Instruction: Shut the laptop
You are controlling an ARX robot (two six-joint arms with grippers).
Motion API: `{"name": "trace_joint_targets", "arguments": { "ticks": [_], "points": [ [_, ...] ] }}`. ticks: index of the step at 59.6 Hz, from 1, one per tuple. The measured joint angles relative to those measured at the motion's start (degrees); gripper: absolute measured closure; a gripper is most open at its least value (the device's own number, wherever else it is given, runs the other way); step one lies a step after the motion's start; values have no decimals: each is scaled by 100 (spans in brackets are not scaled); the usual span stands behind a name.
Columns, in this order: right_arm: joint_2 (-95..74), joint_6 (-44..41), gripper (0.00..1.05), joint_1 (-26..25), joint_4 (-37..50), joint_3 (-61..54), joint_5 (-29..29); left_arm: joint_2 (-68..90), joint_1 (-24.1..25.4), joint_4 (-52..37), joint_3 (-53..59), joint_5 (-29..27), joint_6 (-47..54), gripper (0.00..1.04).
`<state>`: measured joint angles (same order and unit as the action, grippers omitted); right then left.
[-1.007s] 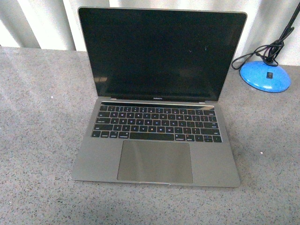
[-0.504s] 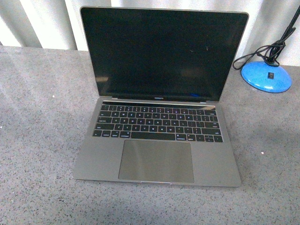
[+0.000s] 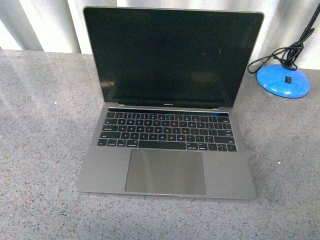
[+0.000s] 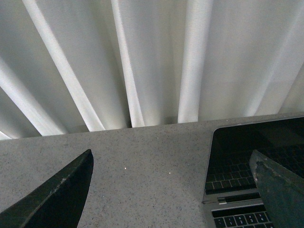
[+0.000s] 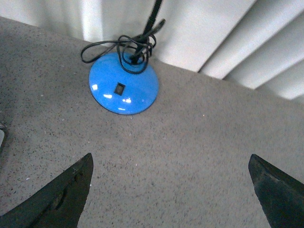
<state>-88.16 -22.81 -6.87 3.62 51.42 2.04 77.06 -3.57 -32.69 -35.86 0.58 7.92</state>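
The laptop (image 3: pixel 167 125) is sitting open on the grey desk (image 3: pixel 45 150). Its lid is standing nearly upright, so the dark screen (image 3: pixel 170 55) is facing the robot and the keyboard (image 3: pixel 167 131) is fully showing. By that, nothing of the closing is done: the whole swing of the lid down onto the base is left.

Neither arm is showing in the front view. The left hand (image 4: pixel 171 152) is hovering above the desk off the laptop's left side, with its fingers spread wide apart and nothing between them. Its camera is catching only the left edge of the screen and a few keys. The right hand (image 5: pixel 170 155) is hanging over bare desk off the laptop's right side, also gaping wide and empty. Beyond it the blue lamp base (image 5: pixel 123 84) is resting with its black cord (image 5: pixel 118 47) coiled on top, past the laptop's rear right corner and well apart from it.

As I judge it, a hand is going to have to reach the lid's top edge before any closing can begin.
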Motion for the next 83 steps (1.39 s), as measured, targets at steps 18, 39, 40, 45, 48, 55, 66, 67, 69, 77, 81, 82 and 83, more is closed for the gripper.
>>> {"name": "trace_joint_targets", "arguments": {
  "ticks": [18,39,40,45,48,55,66,67,69,77,81,82,83],
  "points": [
    [-1182,-675,10,699,-374,1641,-22,1639,-42,-319,-1180,-63,238,7],
    [-1998,-651,10,1104,-527,2481,-87,2754,-186,-170,-2041,-179,295,7],
    [-2024,-654,10,1119,-544,2527,-92,2787,-210,-155,-2079,-177,299,7],
    [-2131,-684,10,1176,-634,2739,-103,2903,-319,-133,-2262,-146,358,7],
    [-2218,-748,10,1202,-769,2966,-146,2992,-411,-98,-2428,-120,411,7],
    [-2354,-811,22,1224,-894,3294,-155,3150,-533,9,-2739,-175,516,17],
    [-2505,-962,54,1281,-1200,3606,-251,3410,-654,306,-3187,-138,798,50],
    [-2518,-981,58,1292,-1257,3630,-273,3438,-664,341,-3226,-138,833,53],
    [-2555,-1034,65,1311,-1311,3668,-306,3495,-680,442,-3320,-138,894,60],
    [-2726,-1196,90,1381,-1502,3814,-396,3687,-750,697,-3611,-83,1088,85],
    [-2804,-1259,100,1401,-1602,3888,-452,3746,-776,774,-3718,-50,1191,96],
    [-2833,-1283,104,1408,-1628,3917,-459,3768,-785,793,-3748,-33,1220,100],
    [-2872,-1335,104,1414,-1676,3963,-479,3794,-791,828,-3803,-24,1250,101]
  ]
}}
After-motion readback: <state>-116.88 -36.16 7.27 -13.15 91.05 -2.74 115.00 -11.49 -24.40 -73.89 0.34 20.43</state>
